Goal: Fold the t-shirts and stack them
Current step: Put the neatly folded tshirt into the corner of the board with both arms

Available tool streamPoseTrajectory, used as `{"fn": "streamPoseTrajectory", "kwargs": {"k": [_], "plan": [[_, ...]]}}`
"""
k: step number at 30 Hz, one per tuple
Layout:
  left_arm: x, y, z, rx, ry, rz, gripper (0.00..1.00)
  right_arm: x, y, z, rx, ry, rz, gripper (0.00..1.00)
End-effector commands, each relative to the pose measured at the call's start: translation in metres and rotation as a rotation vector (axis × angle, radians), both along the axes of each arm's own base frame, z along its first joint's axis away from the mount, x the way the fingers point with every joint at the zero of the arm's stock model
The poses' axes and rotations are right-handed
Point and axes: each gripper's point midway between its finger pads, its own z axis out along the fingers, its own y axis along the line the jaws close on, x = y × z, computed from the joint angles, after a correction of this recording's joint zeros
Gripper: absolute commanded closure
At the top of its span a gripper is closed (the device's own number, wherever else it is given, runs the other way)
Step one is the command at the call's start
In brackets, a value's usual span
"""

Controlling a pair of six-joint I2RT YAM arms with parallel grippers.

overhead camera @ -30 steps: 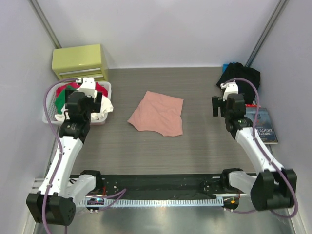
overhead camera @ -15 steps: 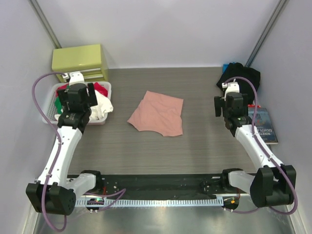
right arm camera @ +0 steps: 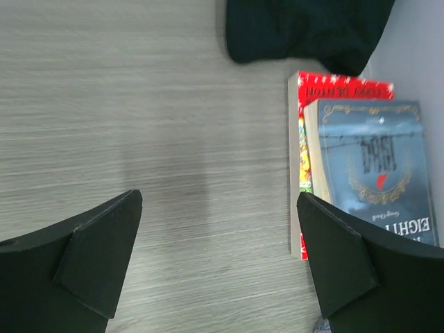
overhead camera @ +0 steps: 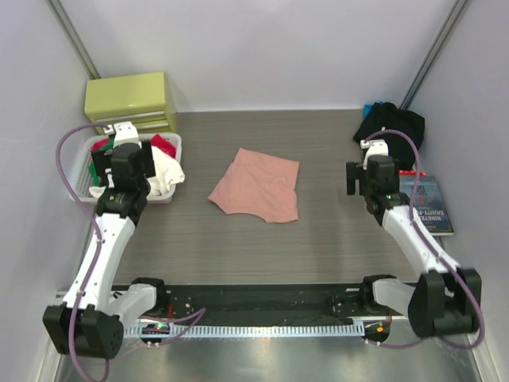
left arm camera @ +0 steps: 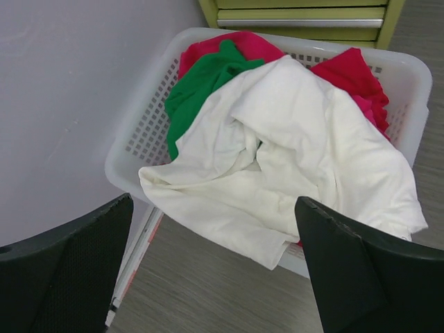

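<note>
Left gripper and right gripper hang empty, jaws wide apart, over the grey wood-grain worktop. The soft salmon-pink t-shirt lies folded flat mid-worktop, and a book to its right reads "EIGH", the rest cut off. Farther back, a perforated white basket holds crumpled cloth, and the black t-shirt sits bunched in the far right corner.

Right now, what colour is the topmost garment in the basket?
The garment is white, clearest in the left wrist view.

Salmon-pink cloth t-shirt mid-surface; white plastic basket at left edge — before yellow-green drawer cabinet; black cloth t-shirt far-right corner, behind paperback books.
</note>
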Motion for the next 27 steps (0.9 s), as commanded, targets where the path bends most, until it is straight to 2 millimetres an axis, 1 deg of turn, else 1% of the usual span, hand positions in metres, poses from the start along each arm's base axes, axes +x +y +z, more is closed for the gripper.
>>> {"fn": "streamPoseTrajectory", "kwargs": {"k": [1, 2, 3, 4, 5, 6, 7, 8, 9, 10, 11, 12, 13, 14, 15, 16, 17, 18, 19, 20, 21, 22, 23, 24, 25, 26, 27], "plan": [[-0.001, -0.02, 0.023, 0.063, -0.072, -0.209, 0.0, 0.001, 0.027, 0.062, 0.067, -0.24, 0.159, 0.0], [-0.004, -0.022, 0.024, 0.049, -0.083, -0.216, 0.0, 0.0, 0.025, 0.063, 0.062, -0.231, 0.154, 0.0], [-0.003, -0.029, 0.019, 0.027, -0.085, -0.254, 0.0, 0.001, 0.022, 0.066, 0.053, -0.233, 0.138, 0.0], [-0.002, -0.034, 0.018, 0.018, -0.087, -0.288, 0.0, 0.002, 0.017, 0.063, 0.03, -0.222, 0.119, 0.0], [-0.003, -0.044, 0.011, -0.004, -0.057, -0.346, 0.0, 0.003, 0.017, 0.06, 0.016, -0.211, 0.128, 0.0], [-0.001, -0.062, 0.005, -0.052, -0.048, -0.439, 0.0, 0.003, 0.018, 0.059, 0.01, -0.199, 0.145, 0.0], [-0.001, -0.075, 0.002, -0.127, -0.055, -0.48, 0.0, 0.003, 0.023, 0.058, 0.022, -0.193, 0.17, 0.0], [-0.003, -0.088, -0.007, -0.177, -0.027, -0.54, 0.0, 0.002, 0.037, 0.056, 0.062, -0.184, 0.242, 0.01], [-0.002, -0.1, -0.011, -0.225, -0.023, -0.589, 0.0, -0.003, 0.048, 0.054, 0.094, -0.161, 0.302, 0.19], [-0.002, -0.135, -0.023, -0.37, 0.018, -0.724, 0.0, -0.005, 0.06, 0.055, 0.13, -0.162, 0.359, 0.21], [-0.003, -0.148, -0.03, -0.424, 0.056, -0.774, 0.0, -0.008, 0.073, 0.055, 0.181, -0.159, 0.412, 0.2], [-0.001, -0.162, -0.024, -0.466, 0.076, -0.839, 0.0, -0.007, 0.081, 0.055, 0.229, -0.128, 0.425, 0.13], [0.009, -0.174, -0.049, -0.54, 0.187, -0.862, 0.0, -0.006, 0.089, 0.05, 0.273, -0.089, 0.45, 0.08], [0.004, -0.179, -0.063, -0.558, 0.298, -0.886, 0.0, -0.007, 0.101, 0.044, 0.318, -0.038, 0.502, 0.08], [0.013, -0.194, -0.05, -0.545, 0.333, -0.952, 0.0, -0.004, 0.118, 0.029, 0.398, 0.075, 0.564, 0.19], [0.011, -0.201, -0.08, -0.59, 0.497, -0.94, 0.0, -0.002, 0.127, 0.023, 0.446, 0.118, 0.586, 0.2], [0.012, -0.216, -0.081, -0.634, 0.54, -0.989, 0.0, 0.002, 0.134, 0.017, 0.485, 0.151, 0.593, 0.22], [0.017, -0.23, -0.067, -0.666, 0.53, -1.056, 0.0, 0.01, 0.138, 0.01, 0.499, 0.183, 0.597, 0.23], [0.017, -0.241, -0.063, -0.732, 0.53, -1.096, 0.0, 0.012, 0.144, 0.008, 0.5, 0.194, 0.613, 0.23], [0.013, -0.255, -0.063, -0.815, 0.554, -1.153, 0.0, 0.013, 0.145, 0.007, 0.503, 0.198, 0.615, 0.23], [0.015, -0.257, -0.058, -0.819, 0.549, -1.169, 0.0, 0.014, 0.146, 0.009, 0.506, 0.176, 0.621, 0.21], [0.014, -0.255, -0.06, -0.814, 0.563, -1.157, 0.0, 0.012, 0.145, 0.009, 0.502, 0.164, 0.62, 0.19], [0.015, -0.251, -0.056, -0.791, 0.542, -1.151, 0.0, 0.01, 0.143, 0.008, 0.484, 0.158, 0.62, 0.16], [0.015, -0.242, -0.063, -0.759, 0.535, -1.12, 0.0, 0.006, 0.138, 0.004, 0.453, 0.157, 0.617, 0.12], [0.02, -0.24, -0.061, -0.725, 0.499, -1.117, 0.0, 0.006, 0.13, 0.01, 0.409, 0.128, 0.592, 0.1], [0.02, -0.235, -0.053, -0.684, 0.456, -1.108, 0.0, 0.004, 0.127, 0.011, 0.391, 0.114, 0.592, 0.08], [0.026, -0.225, -0.058, -0.626, 0.437, -1.05, 0.0, 0.0, 0.126, 0.008, 0.376, 0.116, 0.603, 0.05]]}}
